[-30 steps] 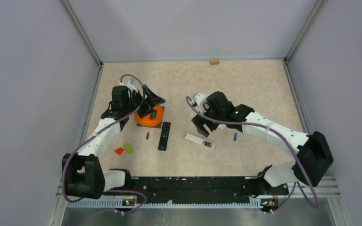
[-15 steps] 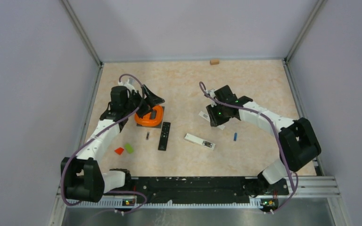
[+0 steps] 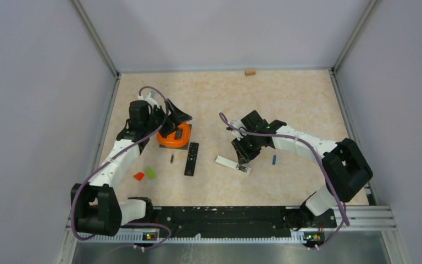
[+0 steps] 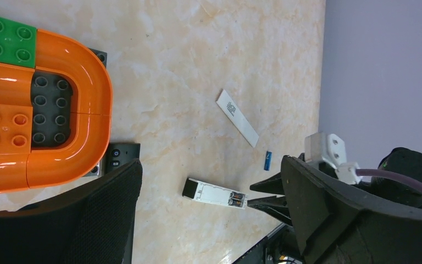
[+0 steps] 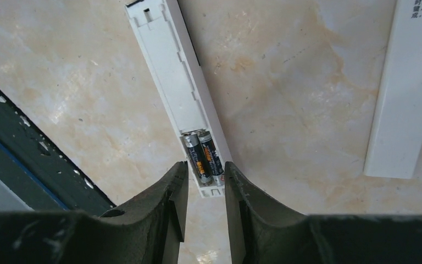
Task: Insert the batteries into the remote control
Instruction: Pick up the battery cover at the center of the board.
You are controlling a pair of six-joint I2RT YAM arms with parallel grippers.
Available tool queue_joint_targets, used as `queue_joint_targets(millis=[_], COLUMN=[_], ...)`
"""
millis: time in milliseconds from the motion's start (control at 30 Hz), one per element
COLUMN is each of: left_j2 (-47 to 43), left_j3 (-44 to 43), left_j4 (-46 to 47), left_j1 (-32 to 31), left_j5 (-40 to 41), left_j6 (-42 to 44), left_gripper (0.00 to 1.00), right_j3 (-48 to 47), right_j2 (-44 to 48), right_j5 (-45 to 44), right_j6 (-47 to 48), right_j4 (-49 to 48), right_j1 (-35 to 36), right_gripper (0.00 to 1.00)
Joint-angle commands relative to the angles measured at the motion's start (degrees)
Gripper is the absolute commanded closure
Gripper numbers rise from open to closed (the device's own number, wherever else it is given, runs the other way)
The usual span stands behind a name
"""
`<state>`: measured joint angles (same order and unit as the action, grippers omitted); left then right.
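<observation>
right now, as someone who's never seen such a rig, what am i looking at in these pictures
Two robot arms stand on a table. One picture looks down from above; the other two come from cameras on each wrist. The left gripper hangs open and empty over an orange brick toy. The right gripper hovers above the end of a white remote where two batteries sit. A white strip, likely its cover, lies beside it. Also loose: a blue battery, a dark battery, a black remote, a red block and a green block.

White cover strip (image 5: 406, 93) and remote control (image 5: 176, 77) tip beyond right wrist view's edges
</observation>
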<state>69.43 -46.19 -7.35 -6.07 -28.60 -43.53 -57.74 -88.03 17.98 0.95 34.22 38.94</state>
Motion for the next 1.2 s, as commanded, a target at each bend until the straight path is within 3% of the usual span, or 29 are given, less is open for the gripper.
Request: queue_joint_targets(millis=[0,433,1067,1167], left_j2=[0.02,0.35,0.18,-0.13], left_j3=[-1.8,-1.59,-1.44,-1.39], left_j4=[1.57,1.73,1.78,1.57], left_j1=[0.26,0.26,0.26,0.26], left_j5=[-0.57,-0.58,-0.84,-0.29], left_j6=[0.5,0.25,0.15,0.41], left_gripper=[0.01,0.01,0.01,0.01], right_j3=[-0.97,0.03,0.02,-1.05], right_j2=[-3.1,-4.91,-5.94,-3.43], right_j5=[-2.76,-7.21,-15.05,-14.64], right_j6=[1.43,2.57,2.76,1.19], right_j4=[0.79,1.81,1.89,0.76], right_j1=[1.24,3.1,5.88,5.8], right_gripper=[0.69,0.83,0.8,0.75])
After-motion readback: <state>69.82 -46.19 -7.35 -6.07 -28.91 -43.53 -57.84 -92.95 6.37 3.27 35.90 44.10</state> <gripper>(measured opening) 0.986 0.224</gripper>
